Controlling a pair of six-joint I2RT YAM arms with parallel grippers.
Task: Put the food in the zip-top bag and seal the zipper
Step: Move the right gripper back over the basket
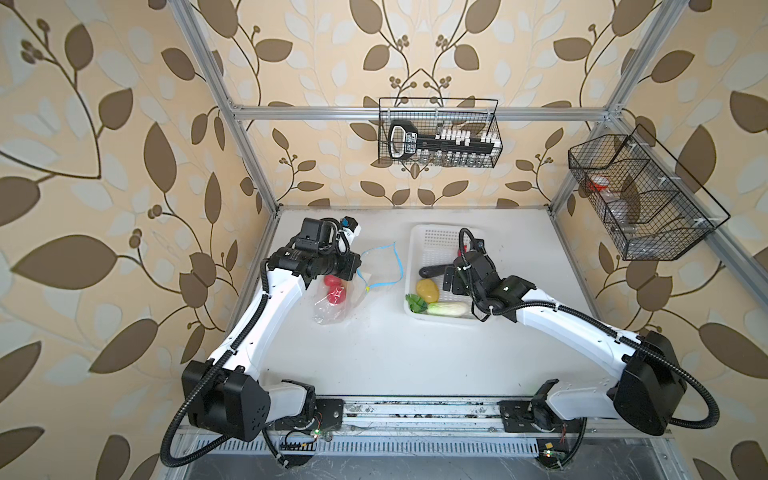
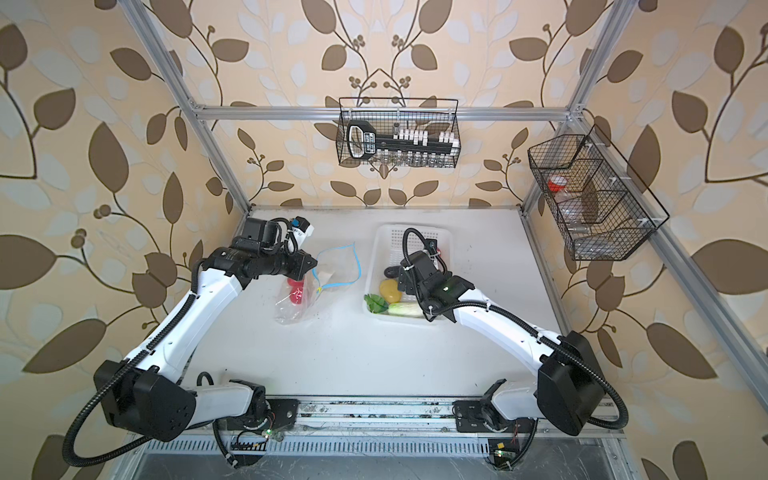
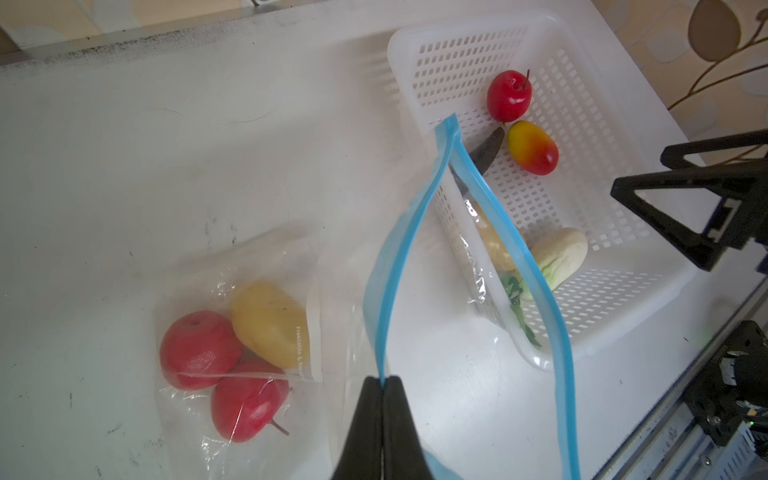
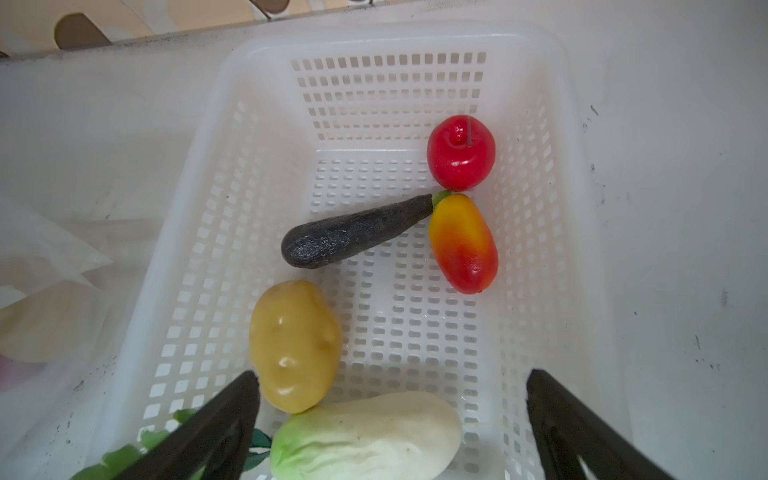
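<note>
- Your left gripper (image 3: 383, 386) is pinched tight on the thin light-blue zipper strip (image 3: 392, 270); it holds the mouth of the clear, crinkly zip-top bag (image 1: 330, 311) agape on the white tabletop (image 1: 415, 353)
- Bagged so far: two red toy apples (image 3: 199, 349) and a yellow-brown potato (image 3: 270, 324)
- Your right gripper (image 4: 392, 374) hangs spread wide and empty over the white perforated plastic basket (image 4: 390, 83) beside the bag
- Five pieces lie in that basket: a third red apple (image 4: 461, 151); a dark purple eggplant (image 4: 353, 232); a red-yellow fruit (image 4: 463, 243); a second potato (image 4: 295, 345); a pale green-leafed cabbage (image 4: 365, 436)
- Under half loaded, you judge; sealing not yet begun
</note>
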